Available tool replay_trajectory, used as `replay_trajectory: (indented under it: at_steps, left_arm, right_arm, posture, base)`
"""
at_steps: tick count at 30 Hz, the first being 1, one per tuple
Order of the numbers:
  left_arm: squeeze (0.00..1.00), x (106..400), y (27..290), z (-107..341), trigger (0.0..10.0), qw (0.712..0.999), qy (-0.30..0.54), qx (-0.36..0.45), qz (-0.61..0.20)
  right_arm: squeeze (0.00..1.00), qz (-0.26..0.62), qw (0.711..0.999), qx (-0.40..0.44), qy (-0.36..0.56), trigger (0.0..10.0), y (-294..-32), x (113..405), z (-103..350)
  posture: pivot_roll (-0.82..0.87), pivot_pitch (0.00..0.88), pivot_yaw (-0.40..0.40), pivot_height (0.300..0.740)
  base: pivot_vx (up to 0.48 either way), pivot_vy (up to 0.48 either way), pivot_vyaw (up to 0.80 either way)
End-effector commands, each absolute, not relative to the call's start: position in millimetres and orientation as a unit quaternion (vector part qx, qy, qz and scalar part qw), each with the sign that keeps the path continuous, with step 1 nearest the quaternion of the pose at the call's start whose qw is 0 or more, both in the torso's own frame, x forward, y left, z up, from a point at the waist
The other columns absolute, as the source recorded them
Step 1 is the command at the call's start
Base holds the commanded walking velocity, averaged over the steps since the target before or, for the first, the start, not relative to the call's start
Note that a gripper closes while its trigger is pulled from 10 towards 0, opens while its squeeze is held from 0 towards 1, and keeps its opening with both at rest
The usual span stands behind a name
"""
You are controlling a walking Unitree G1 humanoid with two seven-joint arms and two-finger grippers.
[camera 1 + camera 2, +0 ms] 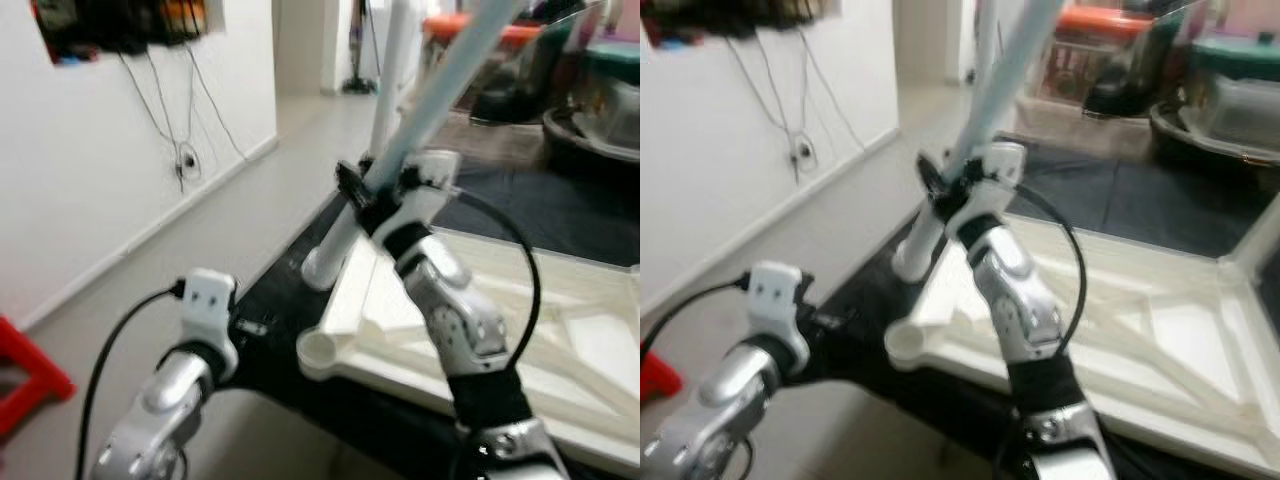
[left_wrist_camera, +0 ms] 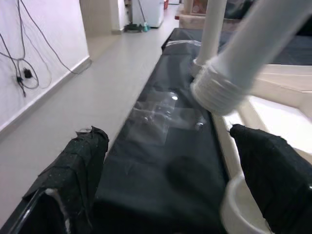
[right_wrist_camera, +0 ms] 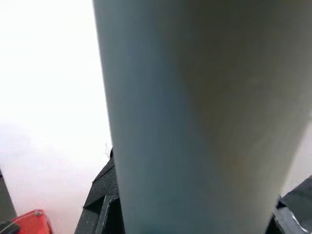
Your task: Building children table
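Left eye view showed the upturned white tabletop point(image 1: 560, 330) lying on a black-covered surface point(image 1: 290, 330), its ribbed underside up and one corner close to the surface's near edge. One white leg point(image 1: 345, 235) already stood upright in the far-left corner socket. The right gripper point(image 1: 385, 190) was clamped around a second leg point(image 1: 440, 85), a pale tube held at a slant above that same end of the tabletop, its upper end running out of the picture. In the left wrist view the threaded end point(image 2: 214, 95) of this held leg hung clear above the tabletop, apart from any socket. The empty near-left corner socket point(image 1: 322, 348) sat just at the surface's edge, and the left gripper point(image 2: 165, 185) hovered beside it with its fingers point(image 2: 80, 165) spread apart and nothing between them. The step in hand looked like fitting the second leg. Next, the leg would probably need to be brought upright, its threaded end lowered squarely into the near-left socket, then turned to seat the thread; the left gripper seemed placed to steady the tabletop. With the head views blurred, I could not tell how deep the standing leg sat.
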State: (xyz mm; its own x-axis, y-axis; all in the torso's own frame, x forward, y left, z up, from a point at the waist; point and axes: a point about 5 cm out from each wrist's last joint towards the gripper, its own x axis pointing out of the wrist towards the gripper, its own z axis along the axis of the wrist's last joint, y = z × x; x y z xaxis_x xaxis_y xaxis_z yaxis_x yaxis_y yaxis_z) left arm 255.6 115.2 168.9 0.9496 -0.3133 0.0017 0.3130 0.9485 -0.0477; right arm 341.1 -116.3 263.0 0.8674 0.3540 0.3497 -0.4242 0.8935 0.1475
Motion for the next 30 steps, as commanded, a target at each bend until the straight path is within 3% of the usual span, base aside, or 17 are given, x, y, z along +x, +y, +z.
replay_trajectory:
  at_steps: [1, 4, 13, 19, 24, 26, 28, 30]
  left_arm:
    - [0.0, 252.7, 118.8, 166.4, 10.0, 0.988, 0.007, -0.015, -0.151]
    - [0.0, 252.2, 119.2, 165.9, 10.0, 0.989, 0.008, -0.015, -0.15]
    - [0.0, 246.8, 118.1, 163.7, 10.0, 0.988, 0.014, -0.017, -0.15]
    - [0.0, 239.7, 118.4, 159.7, 10.0, 0.989, 0.024, -0.016, -0.148]
    - [0.0, 234.1, 119.7, 156.7, 10.0, 0.989, 0.033, -0.018, -0.143]
    - [0.0, 231.6, 120.1, 155.5, 10.0, 0.989, 0.037, -0.021, -0.14]
    - [0.0, 231.6, 120.1, 155.5, 10.0, 0.989, 0.037, -0.021, -0.14]
    - [0.0, 228.2, 119.3, 154.2, 10.0, 0.989, 0.043, -0.023, -0.14]
  right_arm:
    - [0.0, 0.202, 0.959, 0.116, -0.162, 10.0, -117.6, 343.8, 265.0]
    - [0.0, 0.203, 0.959, 0.117, -0.162, 10.0, -118.0, 344.4, 265.3]
    - [0.0, 0.235, 0.955, 0.094, -0.156, 10.0, -130.8, 356.4, 266.8]
    - [0.0, 0.238, 0.957, 0.072, -0.149, 10.0, -143.6, 364.7, 265.9]
    - [0.0, 0.3, 0.943, 0.056, -0.131, 10.0, -141.7, 365.2, 266.4]
    - [0.0, 0.369, 0.92, 0.055, -0.117, 10.0, -135.4, 360.7, 267.9]
    - [0.0, 0.369, 0.92, 0.055, -0.117, 10.0, -135.4, 360.7, 267.9]
    - [0.0, 0.45, 0.886, 0.058, -0.095, 10.0, -129.5, 354.4, 267.4]
  posture:
    - [0.05, 0.0, -0.072, 0.74]
    - [0.05, 0.0, -0.072, 0.74]
    - [0.05, 0.0, -0.072, 0.74]
    - [0.05, 0.0, -0.074, 0.74]
    - [0.05, 0.0, -0.081, 0.74]
    - [0.05, 0.0, -0.087, 0.74]
    - [0.05, 0.0, -0.087, 0.74]
    - [0.05, 0.0, -0.087, 0.74]
  base:
    - [0.0, 0.0, 0.8]
    - [0.0, 0.0, 0.8]
    - [0.0, 0.0, 0.0]
    - [0.0, 0.0, -0.8]
    - [0.0, 0.0, -0.59]
    - [0.0, 0.0, 0.0]
    - [0.0, 0.0, 0.0]
    - [0.0, 0.0, 0.0]
